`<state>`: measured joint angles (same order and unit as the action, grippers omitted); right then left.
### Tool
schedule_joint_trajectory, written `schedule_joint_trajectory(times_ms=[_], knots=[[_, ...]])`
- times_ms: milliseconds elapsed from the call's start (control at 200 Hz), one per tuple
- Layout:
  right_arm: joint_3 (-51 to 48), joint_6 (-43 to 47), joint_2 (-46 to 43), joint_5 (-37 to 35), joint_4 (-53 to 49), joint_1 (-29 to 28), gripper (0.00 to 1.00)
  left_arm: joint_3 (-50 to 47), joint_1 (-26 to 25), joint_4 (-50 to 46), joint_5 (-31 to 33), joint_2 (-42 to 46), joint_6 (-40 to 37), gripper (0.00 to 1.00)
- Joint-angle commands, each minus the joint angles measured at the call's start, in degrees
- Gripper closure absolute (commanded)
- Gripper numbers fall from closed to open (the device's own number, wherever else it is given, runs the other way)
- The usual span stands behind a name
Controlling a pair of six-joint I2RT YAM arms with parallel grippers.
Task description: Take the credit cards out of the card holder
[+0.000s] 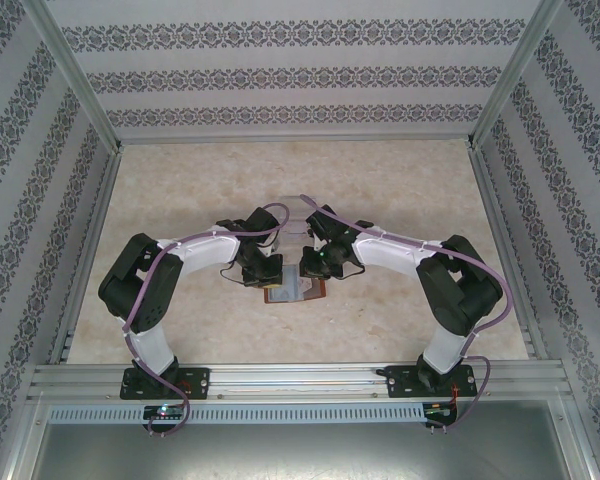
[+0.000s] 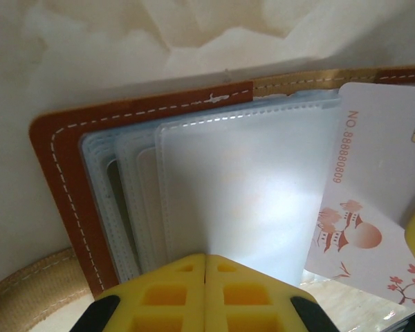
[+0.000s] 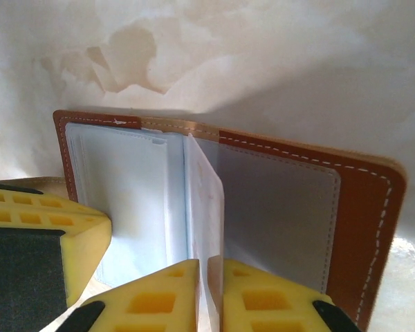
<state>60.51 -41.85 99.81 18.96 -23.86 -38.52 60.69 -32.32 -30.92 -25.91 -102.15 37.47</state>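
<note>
Brown leather card holder (image 3: 377,228) lies open on the table (image 1: 180,190) | left gripper (image 2: 205,266) closed, tips against its sleeves (image 2: 249,187) | right gripper (image 3: 203,277) pinching a white credit card (image 2: 373,173) | risk: card slips from the light pinch, or a snagging sleeve lifts the holder.

A pale marbled tabletop (image 1: 400,180), evenly lit. Walls (image 1: 290,75) on three sides carry grey floral bands, perhaps wallpaper, edged by an aluminium frame (image 1: 300,372).

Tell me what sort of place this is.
Probably a lab robot test cell: an aluminium frame boxes in a marble-look tabletop, with patterned wall panels as backdrop on three sides.
</note>
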Motion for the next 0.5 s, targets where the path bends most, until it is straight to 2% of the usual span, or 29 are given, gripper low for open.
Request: schedule_joint_trajectory(times_ms=[0,155,495], knots=[[-0.8,-0.5,-1.2,0.0,-1.3,-0.6,0.88,-0.2,-1.1,-3.1,2.0,-2.4,-1.2,0.93],[-0.3,-0.3,-1.7,-0.8,-2.0,-0.5,0.91,-0.1,-1.1,-3.7,3.3,-1.1,-1.2,0.93],[1.1,2.4,-4.0,-4.2,-5.0,0.0,0.92,1.4,-1.1,-5.7,5.6,2.7,-1.3,0.92]])
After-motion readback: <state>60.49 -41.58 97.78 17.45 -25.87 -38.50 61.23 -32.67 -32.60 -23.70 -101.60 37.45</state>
